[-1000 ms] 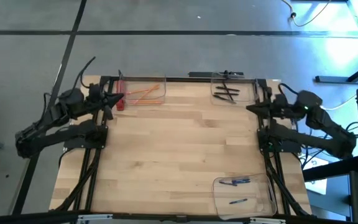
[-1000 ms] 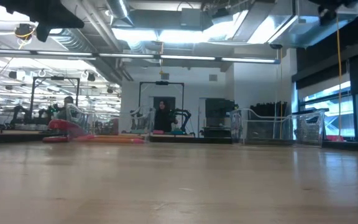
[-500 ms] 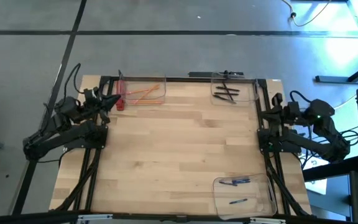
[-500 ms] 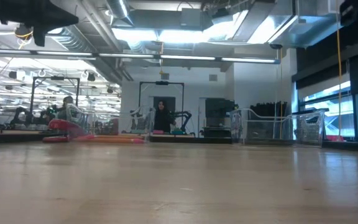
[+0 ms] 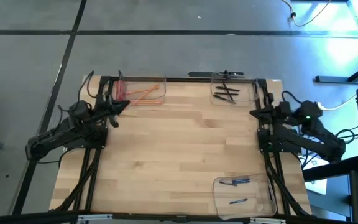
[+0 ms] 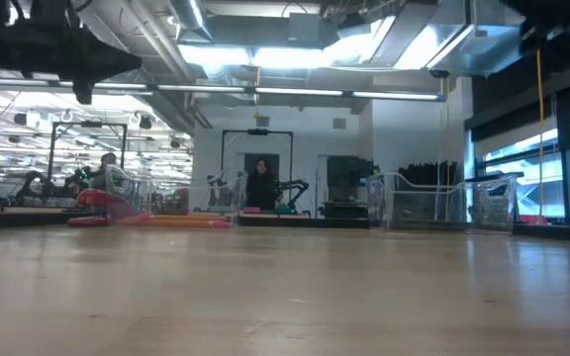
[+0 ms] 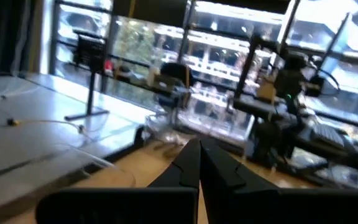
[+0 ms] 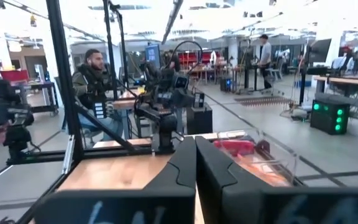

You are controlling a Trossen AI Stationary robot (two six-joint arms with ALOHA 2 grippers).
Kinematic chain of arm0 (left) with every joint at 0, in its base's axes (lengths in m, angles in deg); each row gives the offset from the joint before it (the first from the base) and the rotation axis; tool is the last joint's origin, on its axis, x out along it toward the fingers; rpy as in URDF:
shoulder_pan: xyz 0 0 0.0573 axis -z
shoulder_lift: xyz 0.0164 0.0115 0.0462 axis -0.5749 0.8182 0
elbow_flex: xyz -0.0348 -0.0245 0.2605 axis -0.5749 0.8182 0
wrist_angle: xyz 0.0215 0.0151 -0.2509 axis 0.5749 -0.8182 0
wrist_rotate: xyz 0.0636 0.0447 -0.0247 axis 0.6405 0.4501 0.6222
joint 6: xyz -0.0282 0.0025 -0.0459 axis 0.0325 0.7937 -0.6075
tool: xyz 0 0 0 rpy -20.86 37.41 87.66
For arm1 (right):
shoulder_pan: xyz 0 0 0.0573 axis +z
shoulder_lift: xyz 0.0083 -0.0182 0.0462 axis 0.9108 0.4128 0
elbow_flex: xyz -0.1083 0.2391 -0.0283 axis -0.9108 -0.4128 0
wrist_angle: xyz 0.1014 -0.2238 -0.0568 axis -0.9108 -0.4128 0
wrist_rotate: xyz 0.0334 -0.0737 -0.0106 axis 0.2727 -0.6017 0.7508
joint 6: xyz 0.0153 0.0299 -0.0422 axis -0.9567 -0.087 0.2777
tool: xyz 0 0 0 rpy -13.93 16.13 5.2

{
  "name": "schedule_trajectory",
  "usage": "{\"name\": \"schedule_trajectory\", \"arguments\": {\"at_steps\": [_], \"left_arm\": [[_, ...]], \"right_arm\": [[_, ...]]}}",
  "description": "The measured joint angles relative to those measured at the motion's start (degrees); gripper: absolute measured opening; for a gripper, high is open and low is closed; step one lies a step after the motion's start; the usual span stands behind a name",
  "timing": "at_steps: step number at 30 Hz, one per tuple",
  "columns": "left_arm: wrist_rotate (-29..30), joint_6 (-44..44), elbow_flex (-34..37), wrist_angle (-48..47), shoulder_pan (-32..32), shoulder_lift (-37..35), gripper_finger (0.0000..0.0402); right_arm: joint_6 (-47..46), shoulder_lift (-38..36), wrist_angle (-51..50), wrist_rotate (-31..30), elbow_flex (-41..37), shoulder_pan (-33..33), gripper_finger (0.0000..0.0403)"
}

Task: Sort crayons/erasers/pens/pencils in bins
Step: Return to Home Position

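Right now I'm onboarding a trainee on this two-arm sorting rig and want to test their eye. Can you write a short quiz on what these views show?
1. True or false: the orange pencils lie loose on the bare wood of the table.
2. In the high view, which bin holds the black pens? A: top left. B: top right. C: neither.
3. Fill in: the left tool and the right tool both have their fingers ____.
Key: 1 false, they lie in the top left bin. 2 B, the top right bin. 3 shut.
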Motion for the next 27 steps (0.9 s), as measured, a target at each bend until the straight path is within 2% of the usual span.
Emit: {"name": "schedule_trajectory", "arguments": {"at_steps": [7, 10, 15, 20, 27], "left_arm": [[-3.8, 1.4, 8.1, 9.5, 0.0, 0.1, 0.0000], [-5.8, 3.5, 10.1, 13.2, 0.0, 0.0, 0.0000], [-8.8, 7.3, 11.0, 10.7, 0.0, 0.0, 0.0000], [-13.1, 8.6, 11.0, 10.5, 0.0, 0.0, 0.0000], [-12.4, 8.6, 11.0, 9.7, 0.0, 0.1, 0.0000]], "right_arm": [[-1.2, 0.0, 17.5, 0.1, -14.6, 0.0, 0.0000], [2.2, 0.0, 22.3, 0.1, -19.1, 0.0, 0.0000], [7.5, 0.0, 23.8, 0.0, -23.6, 0.0, 0.0000], [7.5, 0.0, 24.5, 0.0, -26.7, 0.0, 0.0001], [7.7, 0.3, 22.3, -0.5, -26.8, 0.0, 0.0021]]}}
